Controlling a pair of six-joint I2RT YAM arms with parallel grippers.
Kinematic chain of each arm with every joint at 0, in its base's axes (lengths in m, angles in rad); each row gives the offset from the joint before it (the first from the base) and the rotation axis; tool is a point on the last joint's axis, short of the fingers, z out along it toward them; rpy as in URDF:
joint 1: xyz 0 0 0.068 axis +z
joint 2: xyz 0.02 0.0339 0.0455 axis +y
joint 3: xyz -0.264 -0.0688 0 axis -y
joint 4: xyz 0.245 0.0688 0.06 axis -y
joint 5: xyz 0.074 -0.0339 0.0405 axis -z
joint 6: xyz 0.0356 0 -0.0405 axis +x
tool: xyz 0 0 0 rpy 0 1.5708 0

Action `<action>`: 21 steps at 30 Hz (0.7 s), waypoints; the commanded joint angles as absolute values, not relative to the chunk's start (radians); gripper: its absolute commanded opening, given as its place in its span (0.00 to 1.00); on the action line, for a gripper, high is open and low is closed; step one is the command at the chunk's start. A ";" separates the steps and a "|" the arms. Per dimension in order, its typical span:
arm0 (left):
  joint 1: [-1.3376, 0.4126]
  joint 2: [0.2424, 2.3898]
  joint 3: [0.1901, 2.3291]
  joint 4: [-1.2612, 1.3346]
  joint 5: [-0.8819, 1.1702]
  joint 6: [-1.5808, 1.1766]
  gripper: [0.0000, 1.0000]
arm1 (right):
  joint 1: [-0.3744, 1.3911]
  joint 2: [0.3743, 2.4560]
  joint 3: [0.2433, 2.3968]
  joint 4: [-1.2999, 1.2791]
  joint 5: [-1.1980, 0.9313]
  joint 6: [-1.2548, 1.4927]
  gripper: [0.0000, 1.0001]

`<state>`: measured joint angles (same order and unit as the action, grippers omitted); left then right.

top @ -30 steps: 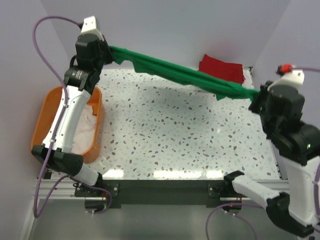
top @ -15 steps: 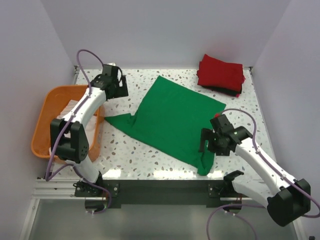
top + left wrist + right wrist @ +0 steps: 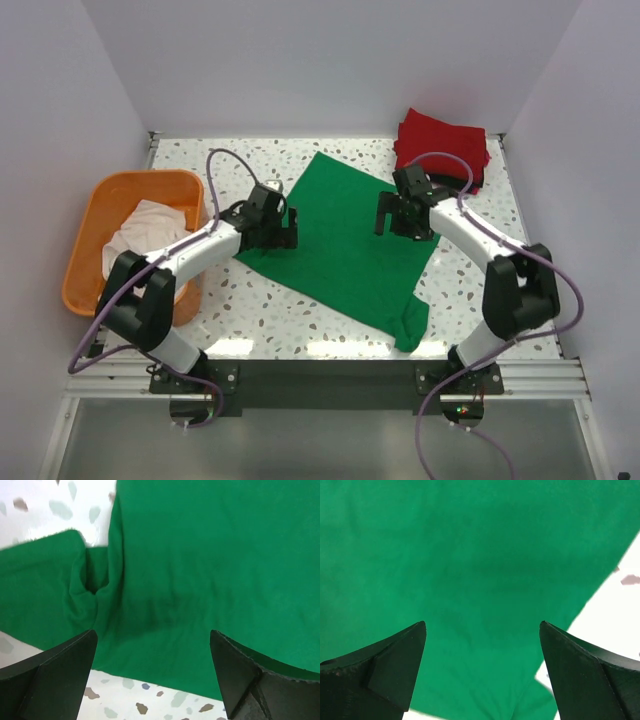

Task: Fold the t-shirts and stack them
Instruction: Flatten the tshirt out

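The bright green t-shirt (image 3: 345, 250) lies spread flat on the speckled table, one sleeve bunched at its left (image 3: 45, 590) and another hanging toward the near edge (image 3: 408, 325). My left gripper (image 3: 290, 228) hovers open over the shirt's left edge, nothing between its fingers (image 3: 60, 670). Over the shirt's upper right part my right gripper (image 3: 405, 228) also stands open and empty, with only green cloth (image 3: 470, 555) below its jaws. A folded red t-shirt (image 3: 445, 140) sits at the back right with a dark layer under it. An off-white t-shirt (image 3: 150, 228) lies crumpled in the basket.
The orange plastic basket (image 3: 88, 215) stands at the left edge of the table, beside the left arm. Purple cables loop above both arms. Walls close in the table on the left, back and right. Bare tabletop (image 3: 300, 310) shows between the shirt and the near edge.
A second ago both grippers held the green shirt stretched in the air. It now lies flat on the table; both grippers have let go, opened and moved in over its left and right parts.
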<state>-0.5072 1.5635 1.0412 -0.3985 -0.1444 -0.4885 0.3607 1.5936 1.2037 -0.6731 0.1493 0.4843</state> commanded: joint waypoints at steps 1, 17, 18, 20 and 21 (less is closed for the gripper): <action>-0.491 1.588 0.990 -0.315 -0.123 -0.549 1.00 | 0.327 1.672 1.243 -0.574 0.181 0.445 0.99; -0.402 2.250 1.619 -0.388 -0.195 -0.420 1.00 | 0.430 1.674 0.839 -0.437 0.058 0.578 0.99; -0.388 2.284 1.679 -0.388 -0.149 -0.414 1.00 | 0.463 1.658 0.801 -0.428 0.046 0.598 0.99; -0.385 2.380 1.852 -0.374 -0.106 -0.368 1.00 | 0.574 1.626 0.772 -0.391 0.006 0.681 0.99; -0.387 2.410 1.909 -0.376 -0.065 -0.358 1.00 | 0.615 1.620 0.766 -0.379 0.002 0.704 0.99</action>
<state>-0.4049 2.2852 1.7706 -0.3695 -0.1955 -0.4217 0.4820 1.5879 0.8516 -0.3611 0.1547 0.5430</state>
